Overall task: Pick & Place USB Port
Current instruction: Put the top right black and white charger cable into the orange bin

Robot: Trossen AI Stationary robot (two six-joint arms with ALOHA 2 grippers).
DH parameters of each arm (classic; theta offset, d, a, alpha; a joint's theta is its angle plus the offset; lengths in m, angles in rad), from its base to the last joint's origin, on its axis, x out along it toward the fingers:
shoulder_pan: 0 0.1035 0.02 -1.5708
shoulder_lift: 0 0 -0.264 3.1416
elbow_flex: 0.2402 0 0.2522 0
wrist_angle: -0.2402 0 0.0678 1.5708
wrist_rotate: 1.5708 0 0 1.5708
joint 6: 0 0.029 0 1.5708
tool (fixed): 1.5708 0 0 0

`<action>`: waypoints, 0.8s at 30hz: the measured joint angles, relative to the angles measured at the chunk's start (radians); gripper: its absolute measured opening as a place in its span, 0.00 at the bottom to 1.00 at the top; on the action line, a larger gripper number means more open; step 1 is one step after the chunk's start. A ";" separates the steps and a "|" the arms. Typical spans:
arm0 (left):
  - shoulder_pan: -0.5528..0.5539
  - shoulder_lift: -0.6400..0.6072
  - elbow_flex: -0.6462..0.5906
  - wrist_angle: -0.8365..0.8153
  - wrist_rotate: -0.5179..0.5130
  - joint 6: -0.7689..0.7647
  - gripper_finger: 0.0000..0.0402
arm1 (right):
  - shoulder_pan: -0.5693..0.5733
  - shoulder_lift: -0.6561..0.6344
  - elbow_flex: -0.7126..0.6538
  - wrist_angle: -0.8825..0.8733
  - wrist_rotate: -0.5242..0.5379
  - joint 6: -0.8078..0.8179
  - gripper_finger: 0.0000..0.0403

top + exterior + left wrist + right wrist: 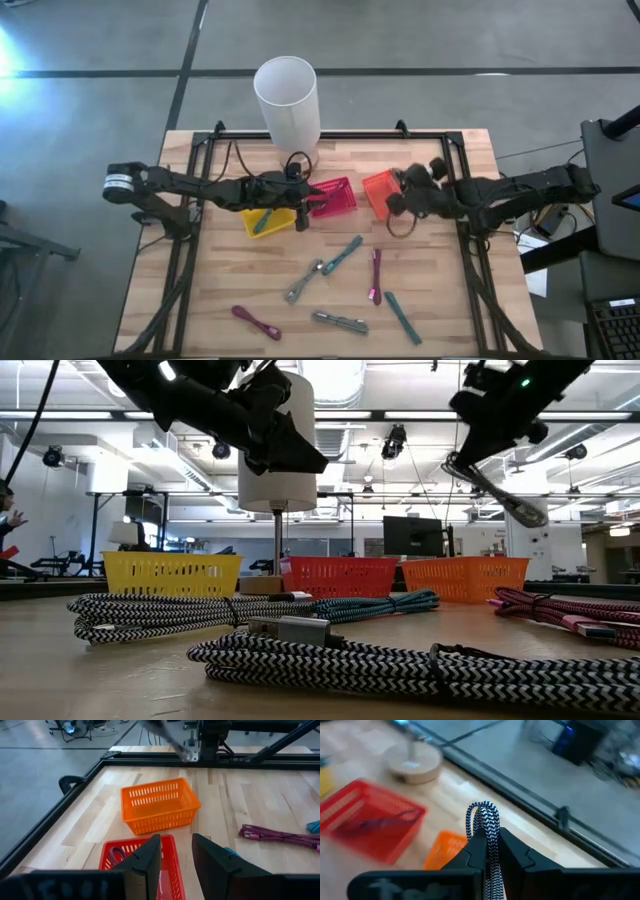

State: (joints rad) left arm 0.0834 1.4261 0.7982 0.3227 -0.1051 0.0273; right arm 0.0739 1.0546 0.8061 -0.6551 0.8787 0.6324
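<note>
My right gripper (pixel 487 851) is shut on a black-and-white braided USB cable (pixel 484 818) and hovers by the orange basket (pixel 379 193). In the high view the cable shows as a loop (pixel 400 226) below the gripper. My left gripper (pixel 176 854) is open and empty above the red basket (pixel 170 865), which holds a purple cable (pixel 117 854). A yellow basket (pixel 266 222) holds a teal cable. Several more cables lie flat on the table: teal (pixel 343 254), grey (pixel 303 280), magenta (pixel 375 275). My right gripper pinches the black-and-white cable between its two fingers at a folded bend (pixel 485 827), so two strands run side by side through the fingers. The bend sticks out past the fingertips. The cable (pixel 497 493) is lifted clear of the table and hangs below the gripper.
A white lamp (pixel 288 97) stands at the table's far edge behind the baskets. A black frame rail (pixel 330 137) borders the tabletop. More cables, one teal (pixel 403 318), one grey (pixel 340 322) and one magenta (pixel 256 322), lie near the near edge. Bare wood shows at both near corners.
</note>
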 joint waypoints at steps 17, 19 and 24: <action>0.000 0.000 -0.001 0.007 0.000 -0.001 0.29 | -0.274 0.086 -0.155 0.408 -0.428 -0.325 0.06; 0.000 0.000 -0.001 0.007 0.000 -0.001 0.29 | -0.281 0.089 -0.163 0.413 -0.443 -0.325 0.06; 0.000 0.000 -0.002 0.006 0.000 0.000 0.29 | -0.281 0.091 -0.182 0.407 -0.446 -0.289 0.06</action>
State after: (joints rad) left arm 0.0830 1.4265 0.7967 0.3286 -0.1055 0.0277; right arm -0.2070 1.1458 0.6239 -0.2481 0.4324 0.3437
